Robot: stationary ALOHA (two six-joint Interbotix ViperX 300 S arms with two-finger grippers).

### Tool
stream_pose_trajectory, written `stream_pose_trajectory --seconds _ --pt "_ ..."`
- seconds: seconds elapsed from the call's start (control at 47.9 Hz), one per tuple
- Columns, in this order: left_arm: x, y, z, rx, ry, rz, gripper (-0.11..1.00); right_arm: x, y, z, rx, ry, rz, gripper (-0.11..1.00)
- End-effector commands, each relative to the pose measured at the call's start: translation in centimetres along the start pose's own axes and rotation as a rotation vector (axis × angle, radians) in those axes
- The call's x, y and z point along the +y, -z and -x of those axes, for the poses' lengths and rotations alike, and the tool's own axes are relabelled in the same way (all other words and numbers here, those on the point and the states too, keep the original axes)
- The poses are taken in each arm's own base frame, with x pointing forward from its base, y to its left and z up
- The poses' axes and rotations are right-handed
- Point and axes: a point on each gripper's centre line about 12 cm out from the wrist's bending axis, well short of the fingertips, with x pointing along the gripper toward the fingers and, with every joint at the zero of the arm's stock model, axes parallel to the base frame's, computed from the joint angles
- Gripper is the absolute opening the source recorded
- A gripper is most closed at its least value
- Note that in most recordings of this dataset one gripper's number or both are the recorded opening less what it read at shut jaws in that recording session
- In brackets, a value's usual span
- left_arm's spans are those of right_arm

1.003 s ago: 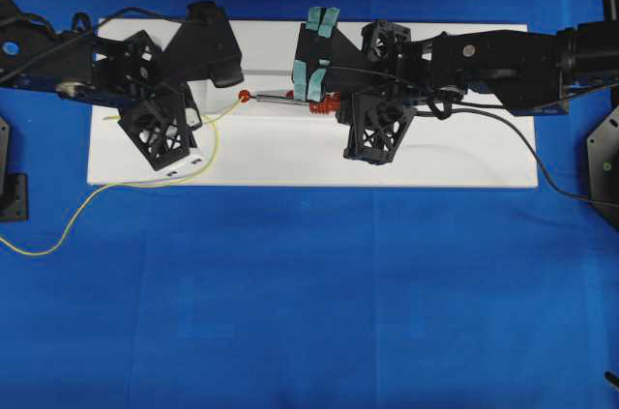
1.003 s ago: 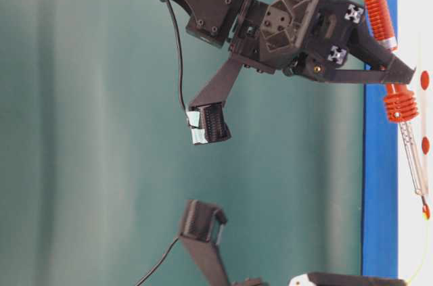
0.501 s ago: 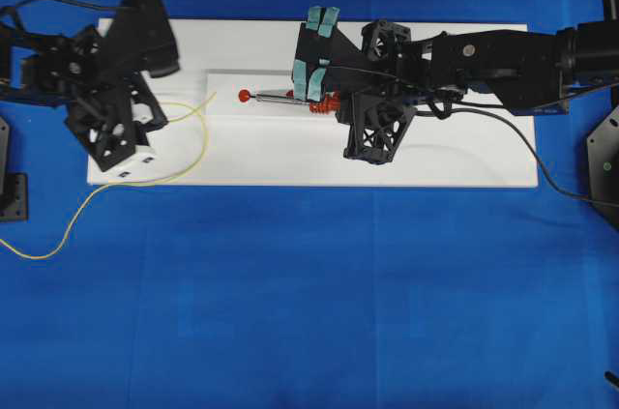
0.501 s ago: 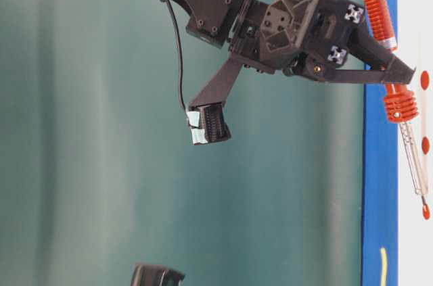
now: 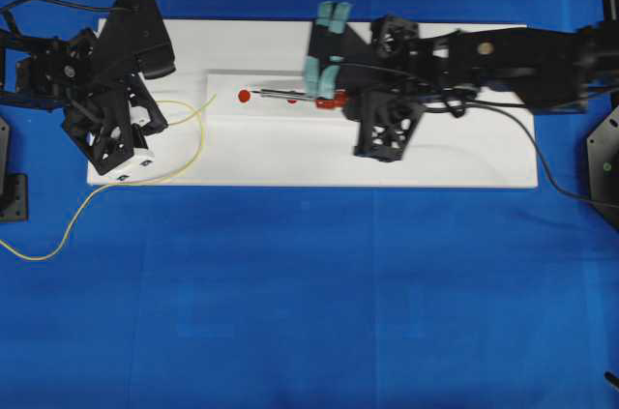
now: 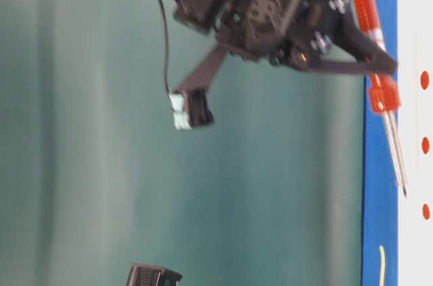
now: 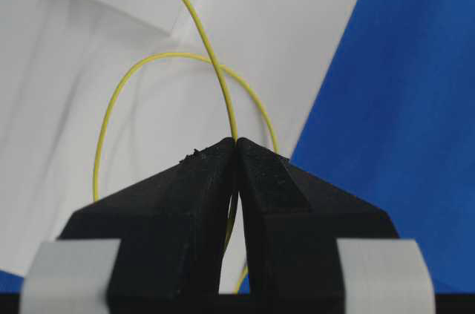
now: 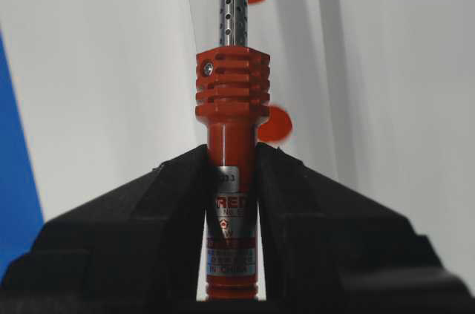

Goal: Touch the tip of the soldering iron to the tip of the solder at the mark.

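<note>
The main risk from here is a missed meeting: the solder is a thin springy wire whose free end stands well out past the grip, so any swing of the arm could whip it off line, and it could also slip through the pinch. The left gripper has its 2 fingers pressed fully together on that wire, which rises from the seam between them with a loop sagging behind over the white board. The right gripper is clamped hard on the soldering iron at its red handle, the ribbed collar and silver shaft projecting beyond the fingertips. In the overhead view the iron's tip lies just beside a red mark on the board, while the solder's end sits well apart to the left. The iron looks blurred in the table-level view, so a hurried approach could overshoot the mark.
</note>
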Motion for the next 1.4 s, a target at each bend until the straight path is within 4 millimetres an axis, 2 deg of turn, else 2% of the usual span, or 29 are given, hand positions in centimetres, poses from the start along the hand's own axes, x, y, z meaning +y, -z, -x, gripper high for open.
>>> stream_pose_trajectory --seconds 0.0,0.167,0.418,0.627,0.835,1.003,1.107,1.378 --pt "-0.5 -1.1 0.4 -0.035 0.012 -0.008 0.02 -0.2 -0.4 2.3 -0.068 -0.009 -0.004 0.06" --pt "-0.4 -1.1 0.5 -0.035 0.012 -0.007 0.02 -0.5 1.4 4.2 -0.107 -0.019 -0.01 0.06" --pt "-0.4 -0.9 0.5 -0.035 0.012 -0.007 0.02 -0.8 3.5 5.3 -0.139 -0.031 -0.044 0.06" --pt "-0.5 -1.2 0.4 -0.036 0.013 -0.007 0.02 -0.8 3.5 5.2 -0.136 -0.029 -0.045 0.06" --pt "-1.1 -2.9 -0.1 -0.088 0.031 -0.01 0.02 -1.0 3.7 5.2 -0.133 -0.026 -0.048 0.06" --pt "-1.8 -4.8 -1.5 -0.083 0.029 -0.019 0.02 -1.2 3.7 5.2 -0.133 -0.021 -0.046 0.06" --pt "-2.2 -6.0 -3.2 -0.062 0.021 -0.031 0.02 -1.4 3.8 5.2 -0.131 -0.013 -0.044 0.06" --pt "-2.6 -7.4 -7.0 0.03 -0.012 -0.039 0.02 -1.8 3.9 5.2 -0.129 -0.002 -0.041 0.06"
